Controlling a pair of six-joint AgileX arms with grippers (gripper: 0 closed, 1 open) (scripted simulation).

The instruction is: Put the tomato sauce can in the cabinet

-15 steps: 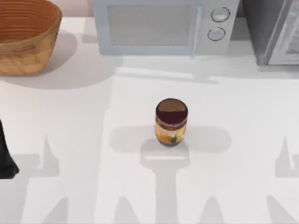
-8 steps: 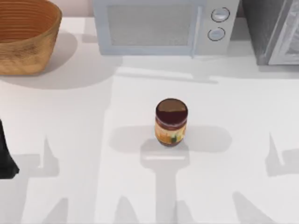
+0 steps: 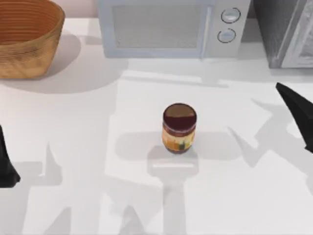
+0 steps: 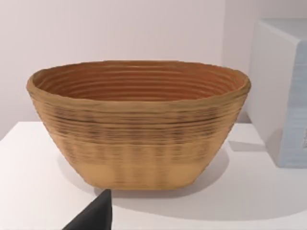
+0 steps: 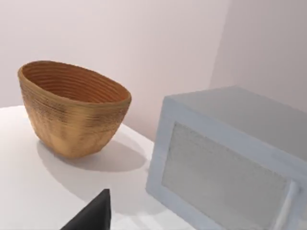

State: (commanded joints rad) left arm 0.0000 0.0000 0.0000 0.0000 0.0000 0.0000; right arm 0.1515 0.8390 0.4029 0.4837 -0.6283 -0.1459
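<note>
Tomato sauce can (image 3: 179, 128) stands upright on the white table (image 3: 73, 127), in front of the microwave (image 3: 166, 27) and a little toward its knob side, with nothing touching it. The cabinet (image 3: 286, 32) sits just beside the microwave at the table's far right corner, its ridged door panel angled toward the can.

By my judgement the task is at its very start: the right gripper has only just come into the top view and no grasp has been made. The right gripper (image 3: 298, 113) shows as a dark wedge at the top view's right edge, in front of the cabinet and well apart from the can; whether its fingers are wide or narrow I cannot tell. The left gripper (image 3: 6, 164) sits parked at the left edge, in front of the basket (image 3: 27, 36); its opening I cannot tell either.

The next move calls for bringing the right gripper across to the can, squaring it to the round body and closing on it.

The top view gives the can and cabinet. The right wrist view looks instead at the basket (image 5: 72, 108) and microwave (image 5: 225, 163); the left wrist view faces the basket (image 4: 136, 122) with the microwave's side (image 4: 283, 91) beyond it.
</note>
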